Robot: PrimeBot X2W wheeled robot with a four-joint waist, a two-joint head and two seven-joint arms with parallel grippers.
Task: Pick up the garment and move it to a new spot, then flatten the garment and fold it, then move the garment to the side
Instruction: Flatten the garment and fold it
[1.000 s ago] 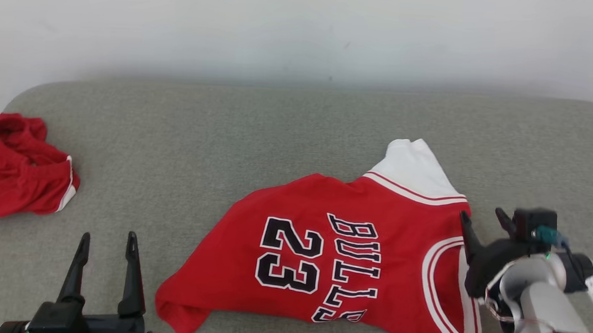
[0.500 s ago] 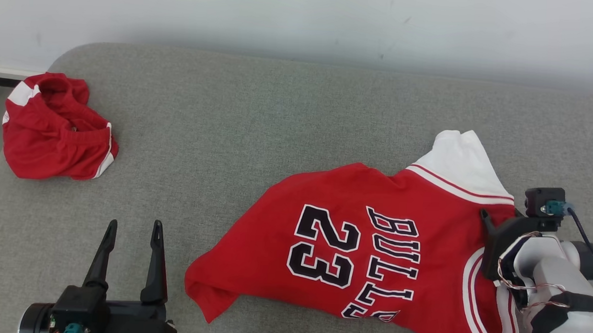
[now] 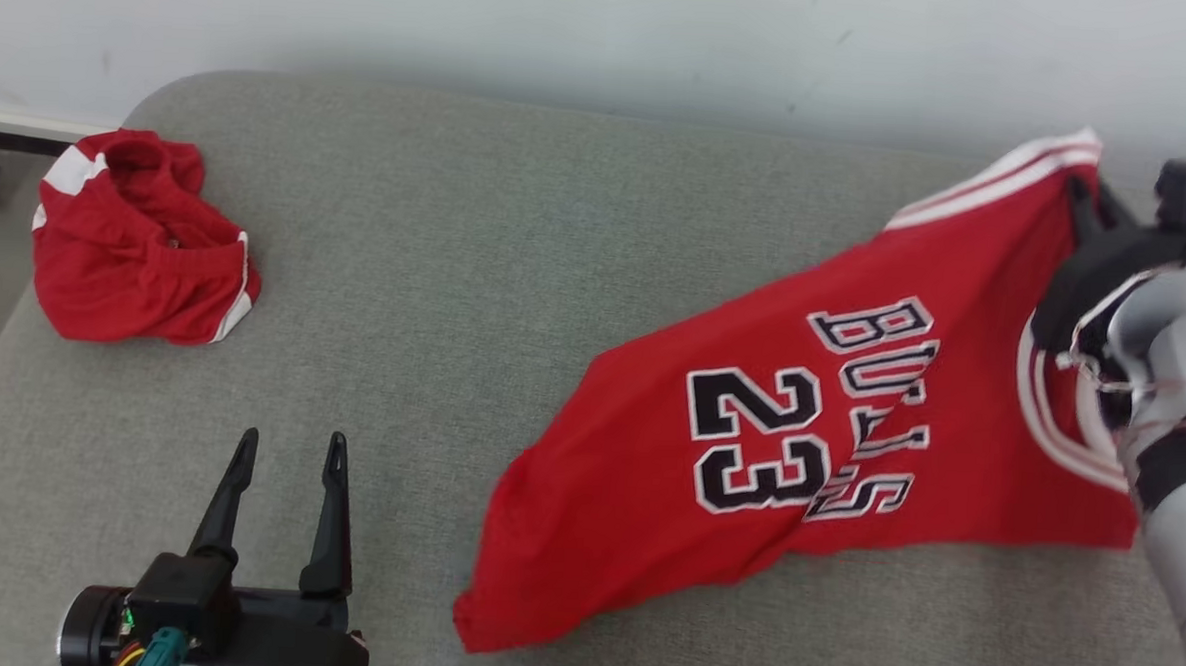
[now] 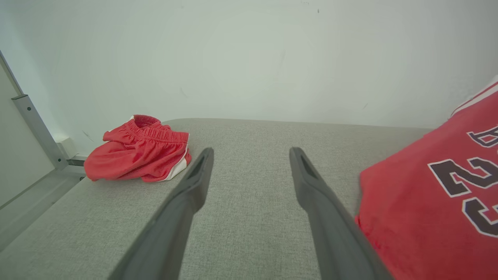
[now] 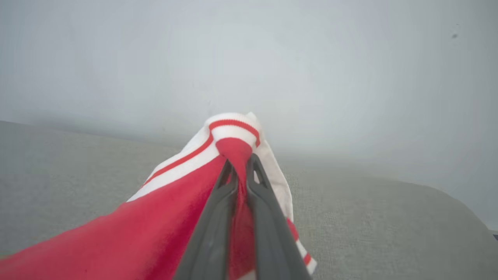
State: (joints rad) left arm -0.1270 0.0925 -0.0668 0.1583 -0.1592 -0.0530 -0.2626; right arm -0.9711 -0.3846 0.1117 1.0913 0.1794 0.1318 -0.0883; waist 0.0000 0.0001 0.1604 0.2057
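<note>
The garment (image 3: 799,422) is a red jersey with "BULLS 23" in black and white trim. My right gripper (image 3: 1084,199) is shut on its striped shoulder edge at the far right and holds that end up, while the lower hem still rests on the grey surface. In the right wrist view the two fingers of the right gripper (image 5: 240,161) pinch a fold of the red and white garment (image 5: 155,229). My left gripper (image 3: 291,445) stands open and empty at the lower left, left of the garment (image 4: 420,217). The left gripper (image 4: 252,152) has bare surface between its fingers.
A crumpled pair of red shorts (image 3: 136,243) lies at the far left of the grey padded surface (image 3: 456,267), near its rounded corner; the shorts (image 4: 140,153) sit ahead-left of the left fingers. A pale wall runs behind. The floor drops off at the left edge.
My right gripper has shut on the jersey's shoulder edge and raised it, dragging the garment up and to the right. The head camera has shifted. The left gripper stays open.
</note>
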